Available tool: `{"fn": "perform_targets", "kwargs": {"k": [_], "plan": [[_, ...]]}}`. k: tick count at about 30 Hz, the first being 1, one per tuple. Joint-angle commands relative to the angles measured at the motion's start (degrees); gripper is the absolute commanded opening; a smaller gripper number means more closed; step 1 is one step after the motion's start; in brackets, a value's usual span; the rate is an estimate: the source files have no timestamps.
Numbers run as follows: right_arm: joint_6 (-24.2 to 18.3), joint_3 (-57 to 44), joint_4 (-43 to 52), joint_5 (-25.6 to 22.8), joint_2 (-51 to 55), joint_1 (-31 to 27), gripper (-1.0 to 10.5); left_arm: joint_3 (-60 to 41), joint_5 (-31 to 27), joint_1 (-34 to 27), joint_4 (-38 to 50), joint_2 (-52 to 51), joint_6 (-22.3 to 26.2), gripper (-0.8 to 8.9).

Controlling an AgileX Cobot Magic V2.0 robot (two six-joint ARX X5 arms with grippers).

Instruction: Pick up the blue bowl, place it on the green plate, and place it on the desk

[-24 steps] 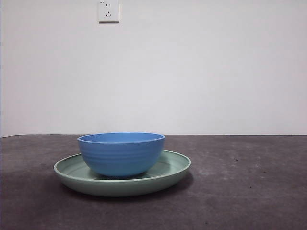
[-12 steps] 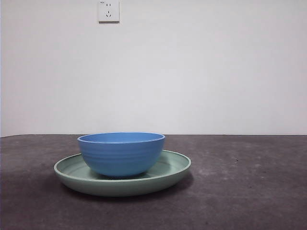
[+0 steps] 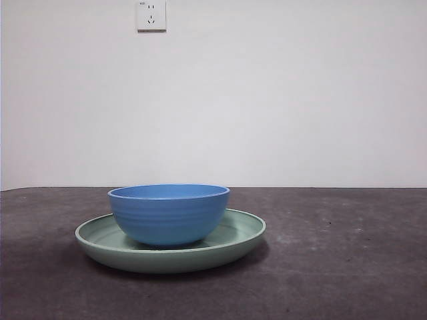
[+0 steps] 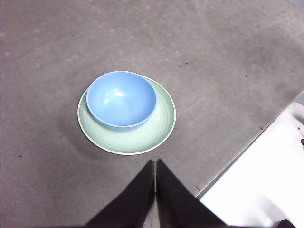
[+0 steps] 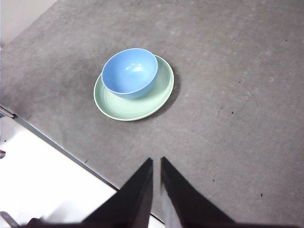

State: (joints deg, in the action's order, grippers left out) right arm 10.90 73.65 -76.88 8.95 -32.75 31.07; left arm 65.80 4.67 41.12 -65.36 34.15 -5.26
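The blue bowl [image 3: 169, 215] sits inside the green plate [image 3: 237, 235], off-centre and close to one part of the plate's rim, and it looks like light, rigid plastic with a glossy, probably slippery skin. The thin rim is the likeliest place to pinch, one jaw inside and one outside. There is one bowl and one plate, both resting on the desk [image 3: 347, 267], with a single wall socket [image 3: 151, 15] high above the plate. The left gripper [image 4: 155, 173] and right gripper [image 5: 156, 173] hang well apart from the plate, jaws nearly together, holding nothing.
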Motion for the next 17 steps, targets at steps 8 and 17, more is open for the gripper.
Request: {"fn": "perform_targets", "kwargs": {"k": [8,17], "plan": [[-0.4,0.6,-3.9,0.0,-0.4,0.3,0.2,-10.0,2.4,-9.2,10.7,-1.8,0.6,0.06],[-0.4,0.6,-3.9,0.0,-0.4,0.3,0.2,-45.6,0.7,-32.0,54.9,-15.9,8.9,0.06]]}}
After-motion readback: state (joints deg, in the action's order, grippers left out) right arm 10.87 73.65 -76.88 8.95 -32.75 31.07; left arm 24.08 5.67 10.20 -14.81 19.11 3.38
